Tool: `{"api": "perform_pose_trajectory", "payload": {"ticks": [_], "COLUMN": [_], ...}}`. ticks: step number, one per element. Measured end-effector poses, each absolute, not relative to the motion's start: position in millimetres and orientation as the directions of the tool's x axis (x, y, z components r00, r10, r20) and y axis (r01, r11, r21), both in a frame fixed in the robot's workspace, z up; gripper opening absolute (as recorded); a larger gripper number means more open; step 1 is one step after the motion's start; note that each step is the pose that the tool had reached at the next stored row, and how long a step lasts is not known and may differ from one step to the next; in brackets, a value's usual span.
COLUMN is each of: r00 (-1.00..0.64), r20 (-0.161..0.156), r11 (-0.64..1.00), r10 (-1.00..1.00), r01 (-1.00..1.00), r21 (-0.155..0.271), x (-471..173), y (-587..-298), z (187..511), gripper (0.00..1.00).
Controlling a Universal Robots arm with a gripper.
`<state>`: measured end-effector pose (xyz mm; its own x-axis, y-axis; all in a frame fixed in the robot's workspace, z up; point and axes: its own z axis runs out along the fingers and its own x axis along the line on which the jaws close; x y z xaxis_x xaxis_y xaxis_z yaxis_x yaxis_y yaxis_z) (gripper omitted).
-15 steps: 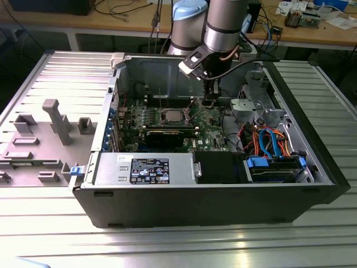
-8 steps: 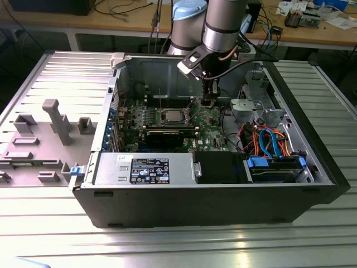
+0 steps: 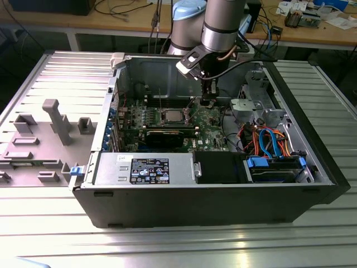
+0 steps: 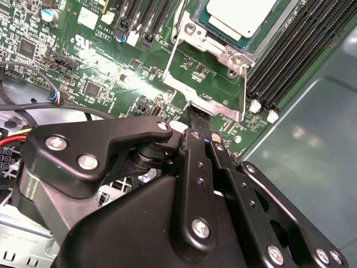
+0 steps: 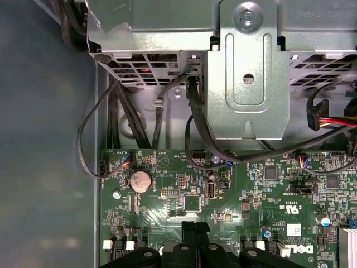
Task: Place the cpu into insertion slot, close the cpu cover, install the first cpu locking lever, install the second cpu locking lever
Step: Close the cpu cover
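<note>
Keep closed-together gripper (image 4: pixel 196 118) tips on raised cpu cover's free edge at frame center, push slow & steady w/o jolting cpu, upper right.

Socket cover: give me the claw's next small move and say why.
Probably tip the cover down a little toward the chip. The chip already lies in its socket with its top bare, the cover stands raised beside it, and the claw seems to press against the cover's free edge.
</note>
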<state>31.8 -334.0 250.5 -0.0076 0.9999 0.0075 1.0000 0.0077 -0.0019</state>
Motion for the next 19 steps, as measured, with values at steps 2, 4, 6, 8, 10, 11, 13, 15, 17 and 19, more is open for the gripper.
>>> {"api": "perform_pose_trajectory", "payload": {"ticks": [2,4,6,8,10,11,13,15,17,19], "r00": [-0.008,-0.008,-0.008,-0.008,-0.008,-0.008,-0.008,-0.008,-0.008,-0.009], "r20": [0.007,0.007,0.007,0.007,0.008,0.008,0.007,0.008,0.008,0.007], "r11": [0.008,0.008,0.008,0.008,0.008,0.008,0.008,0.008,0.008,0.009], "r10": [1.0,1.0,1.0,1.0,1.0,1.0,1.0,1.0,1.0,1.0], "r01": [1.0,1.0,1.0,1.0,1.0,1.0,1.0,1.0,1.0,1.0], "r21": [-0.002,-0.002,-0.002,-0.002,-0.002,-0.002,-0.002,-0.002,-0.002,-0.002], "x": [31.0,30.0,29.2,28.4,27.4,26.4,25.3,24.2,22.5,21.5], "y": [-334.0,-334.1,-334.1,-334.1,-334.2,-334.2,-334.3,-334.3,-334.5,-334.5], "z": [250.5,250.5,250.4,250.5,250.4,250.4,250.4,250.4,250.4,250.4], "gripper": [0.11,0.11,0.11,0.11,0.11,0.11,0.11,0.11,0.11,0.11]}}
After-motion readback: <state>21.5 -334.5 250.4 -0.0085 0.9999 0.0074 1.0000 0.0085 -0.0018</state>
